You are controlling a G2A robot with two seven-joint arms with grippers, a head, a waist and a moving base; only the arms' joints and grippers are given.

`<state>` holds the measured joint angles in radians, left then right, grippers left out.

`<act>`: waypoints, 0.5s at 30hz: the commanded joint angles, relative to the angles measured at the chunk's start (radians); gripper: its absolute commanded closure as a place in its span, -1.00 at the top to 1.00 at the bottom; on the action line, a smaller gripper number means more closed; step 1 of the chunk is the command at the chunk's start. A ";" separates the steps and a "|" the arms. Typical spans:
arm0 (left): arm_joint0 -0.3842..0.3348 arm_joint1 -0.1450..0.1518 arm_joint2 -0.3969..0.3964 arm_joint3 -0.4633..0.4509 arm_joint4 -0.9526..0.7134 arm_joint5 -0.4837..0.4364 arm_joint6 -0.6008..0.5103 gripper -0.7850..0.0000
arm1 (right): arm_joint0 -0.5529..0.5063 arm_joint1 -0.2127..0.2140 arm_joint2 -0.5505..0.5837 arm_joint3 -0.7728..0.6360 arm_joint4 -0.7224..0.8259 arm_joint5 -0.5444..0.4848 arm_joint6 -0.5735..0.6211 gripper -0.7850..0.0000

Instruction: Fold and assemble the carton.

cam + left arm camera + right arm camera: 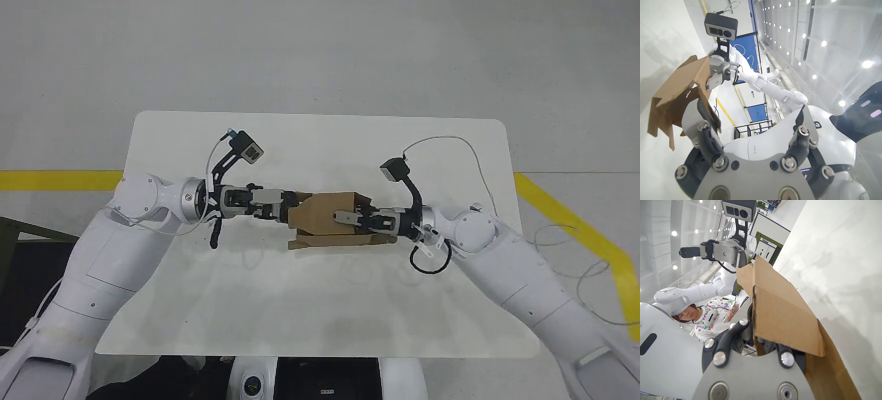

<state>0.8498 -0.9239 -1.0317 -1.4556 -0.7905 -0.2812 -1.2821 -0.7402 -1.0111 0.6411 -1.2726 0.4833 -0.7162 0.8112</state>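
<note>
Carton (325, 215) was held, part-folded, at counter's (300, 130) middle. Right claw (343, 217) was clamped on its top panel — left claw (288, 211) was spread wide at its end flap, one finger (703, 108) against it.

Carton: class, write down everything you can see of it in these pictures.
The carton is plain brown corrugated cardboard, partly folded, with loose flaps and notched edges. It hangs between the two arms over the middle of the white table. The right end effector clamps one panel; the left end effector is open, one finger against a flap.
</note>
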 commanded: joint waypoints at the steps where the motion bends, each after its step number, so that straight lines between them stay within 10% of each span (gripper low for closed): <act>1: -0.002 -0.003 0.002 -0.007 -0.006 0.004 0.000 1.00 | 0.000 -0.004 0.001 -0.004 -0.006 0.007 0.000 -1.00; 15: -0.049 -0.040 0.059 0.000 0.011 0.005 -0.005 1.00 | 0.007 -0.042 0.006 -0.016 -0.010 0.020 0.040 -1.00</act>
<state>0.8032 -0.9616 -0.9753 -1.4571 -0.7814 -0.2763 -1.2862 -0.7334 -1.0519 0.6465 -1.2883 0.4732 -0.6966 0.8484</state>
